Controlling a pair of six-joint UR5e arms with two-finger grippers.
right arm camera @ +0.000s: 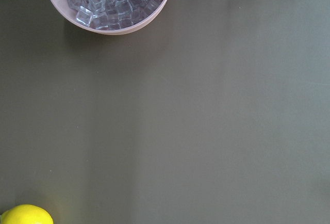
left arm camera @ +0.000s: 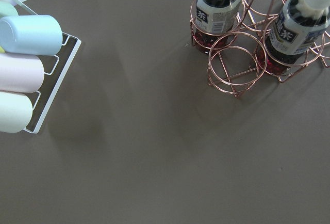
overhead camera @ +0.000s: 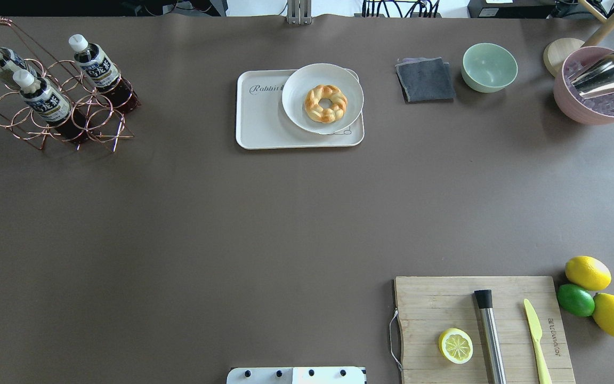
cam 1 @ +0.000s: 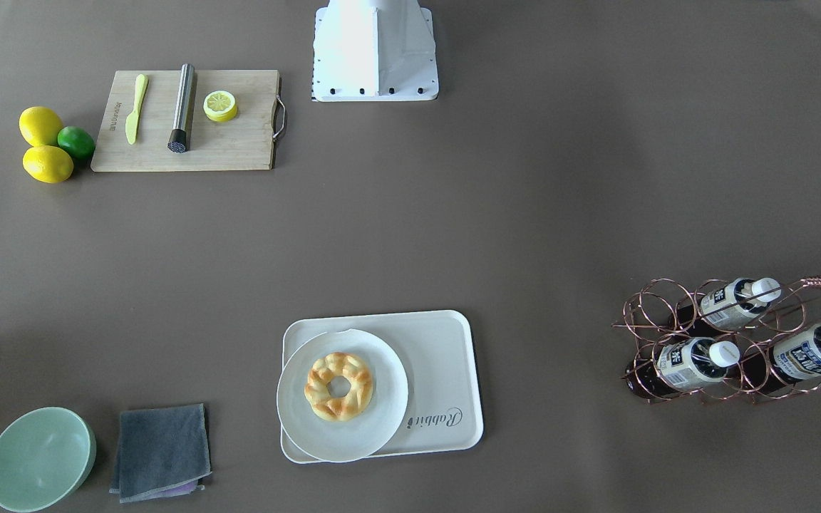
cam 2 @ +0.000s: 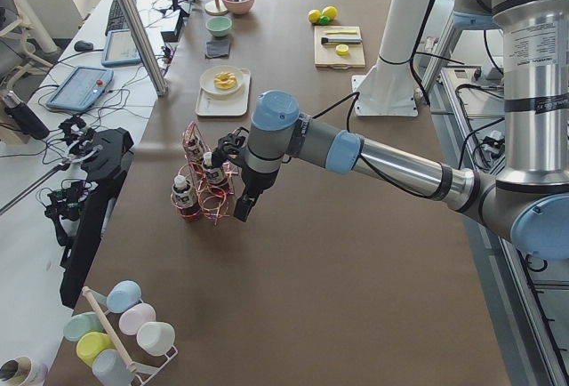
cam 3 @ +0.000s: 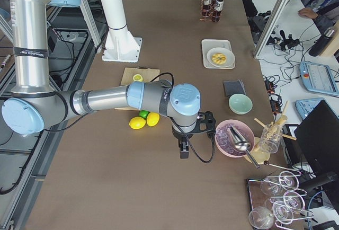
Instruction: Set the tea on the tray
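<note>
Three tea bottles stand in a copper wire rack [overhead camera: 72, 114] at the table's far left: one [overhead camera: 96, 66], a second [overhead camera: 46, 98] and a third [overhead camera: 0, 61]. Two of them show in the left wrist view [left arm camera: 219, 10]. The off-white tray [overhead camera: 261, 117] lies at the far middle with a round plate [overhead camera: 296, 85] and a donut [overhead camera: 325, 103] on it. My left gripper [cam 2: 242, 210] hangs just beside the rack, seen only in the exterior left view; I cannot tell its state. My right gripper [cam 3: 184, 149] hovers near the pink bowl; I cannot tell its state.
A pink bowl of ice [overhead camera: 600, 85] with a metal scoop, a green bowl [overhead camera: 490, 66] and a grey cloth [overhead camera: 425, 80] sit at the far right. A cutting board [overhead camera: 477, 325] with a lemon slice, knife and metal rod, plus lemons and a lime [overhead camera: 576, 300], is near right. A cup rack [left arm camera: 31, 72] stands left.
</note>
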